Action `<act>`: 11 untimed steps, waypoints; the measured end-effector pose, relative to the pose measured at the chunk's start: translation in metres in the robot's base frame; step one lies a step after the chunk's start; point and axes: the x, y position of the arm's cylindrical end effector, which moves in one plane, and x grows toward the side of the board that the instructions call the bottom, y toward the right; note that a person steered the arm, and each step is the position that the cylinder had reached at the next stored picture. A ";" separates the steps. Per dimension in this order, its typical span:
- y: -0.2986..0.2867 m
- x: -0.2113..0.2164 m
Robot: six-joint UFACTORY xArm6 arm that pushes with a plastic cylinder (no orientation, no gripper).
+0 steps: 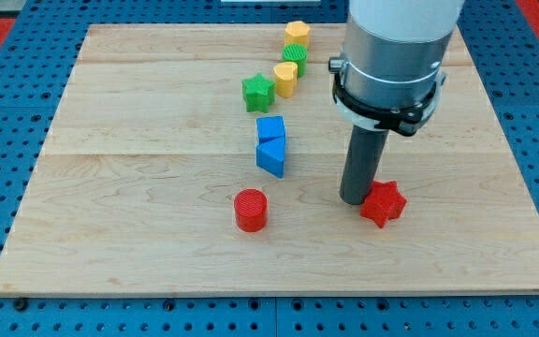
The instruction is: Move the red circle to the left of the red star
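The red circle (250, 210) is a short cylinder on the wooden board, below the middle. The red star (383, 203) lies to its right, well apart from it. My tip (357, 199) rests at the star's left edge, touching or nearly touching it, between the star and the circle. The rod rises from there into the grey arm body at the view's top.
A blue cube (270, 128) and a blue triangle (271, 155) sit together above the circle. A green star (258, 92), a yellow heart (286, 79), a green block (294, 52) and a yellow hexagon (297, 34) run up toward the top. The board (110, 187) lies on a blue pegboard.
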 end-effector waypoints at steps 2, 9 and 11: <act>0.024 0.055; 0.025 0.049; 0.016 -0.026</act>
